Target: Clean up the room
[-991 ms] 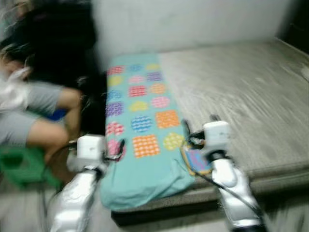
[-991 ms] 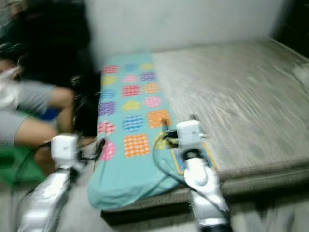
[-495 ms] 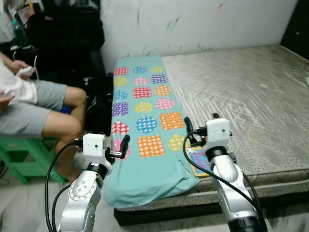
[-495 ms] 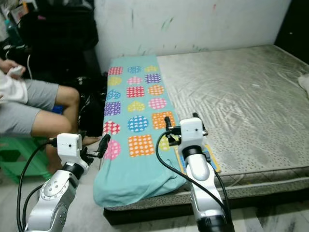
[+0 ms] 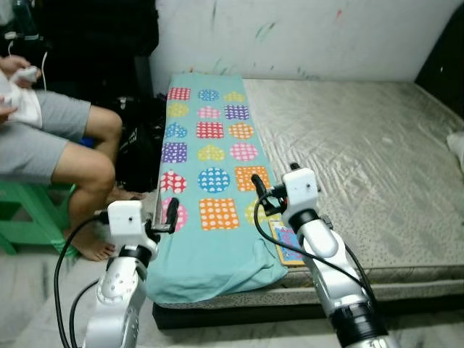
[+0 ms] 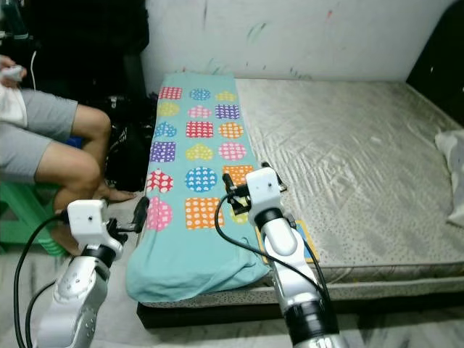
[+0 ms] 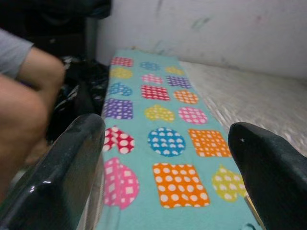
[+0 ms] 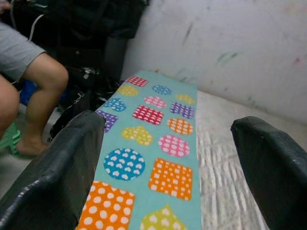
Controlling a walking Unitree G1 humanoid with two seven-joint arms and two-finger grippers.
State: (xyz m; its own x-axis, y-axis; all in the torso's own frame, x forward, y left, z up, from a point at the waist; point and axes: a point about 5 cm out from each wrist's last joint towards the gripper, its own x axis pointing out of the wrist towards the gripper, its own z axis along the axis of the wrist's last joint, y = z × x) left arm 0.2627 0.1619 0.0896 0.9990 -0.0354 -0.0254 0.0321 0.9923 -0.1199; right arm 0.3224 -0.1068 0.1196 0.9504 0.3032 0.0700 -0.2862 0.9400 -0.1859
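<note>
Both wide open, empty: left gripper [image 5: 168, 216] at seven o'clock, right gripper [image 5: 259, 194] centre, over blanket [image 5: 209, 156] on mattress [image 5: 362, 145].

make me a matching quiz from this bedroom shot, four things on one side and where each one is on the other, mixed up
Things:
1. teal blanket
2. picture book
3. green stool
4. black bag

Places:
A. on the floor between the seated person's leg and the mattress
B. under the seated person
C. spread along the mattress's left side, hanging over the near edge
D. flat on the mattress near its front edge, beside the blanket

Pairs: 1-C, 2-D, 3-B, 4-A
</note>
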